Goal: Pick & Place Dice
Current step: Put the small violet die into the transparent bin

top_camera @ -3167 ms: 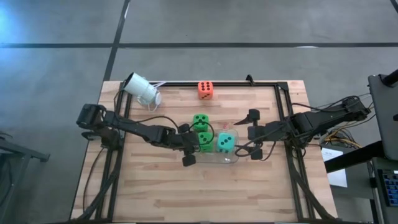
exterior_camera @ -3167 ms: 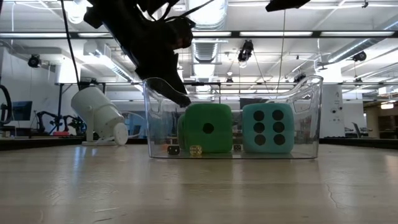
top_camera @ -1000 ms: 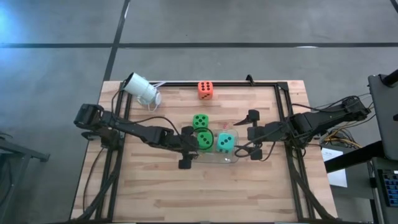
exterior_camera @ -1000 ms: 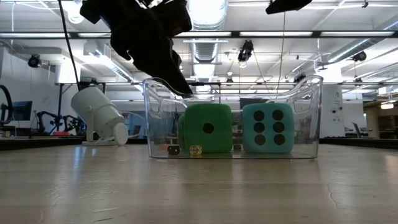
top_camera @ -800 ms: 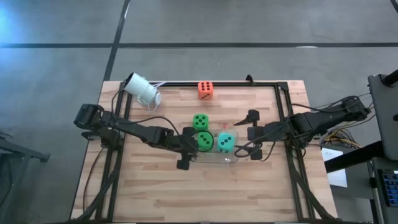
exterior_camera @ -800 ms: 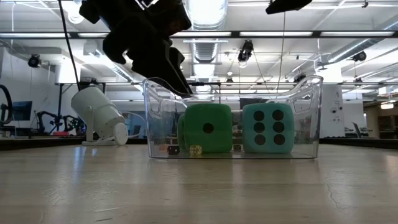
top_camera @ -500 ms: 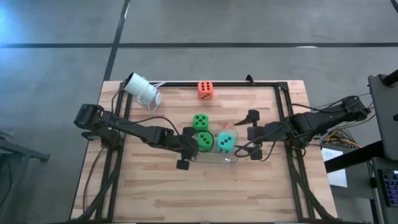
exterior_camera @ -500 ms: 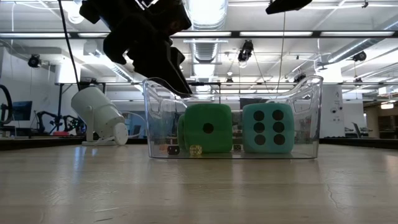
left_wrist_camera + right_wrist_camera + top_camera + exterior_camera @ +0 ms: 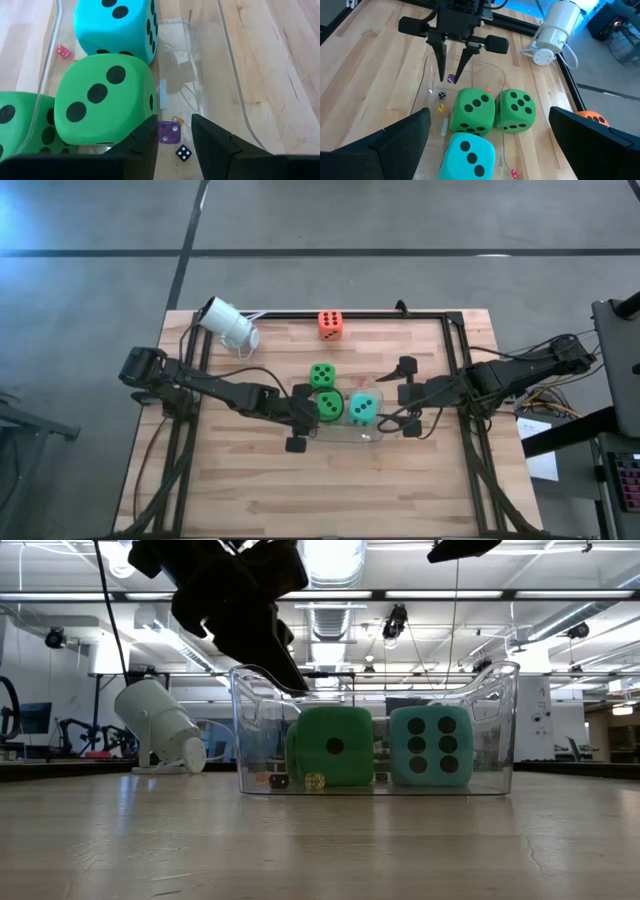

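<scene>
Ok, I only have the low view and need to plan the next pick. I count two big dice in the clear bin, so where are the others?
Observer: A second green die sits outside the bin, beside its far wall, hidden behind the green one you see.
Operator: And the fourth?
Observer: The orange die sits alone near the table's far edge.
Operator: What is the left gripper above?
Observer: The left gripper hangs open and empty over a small purple die on the bin floor. The right gripper waits open at the bin's other end.
</scene>
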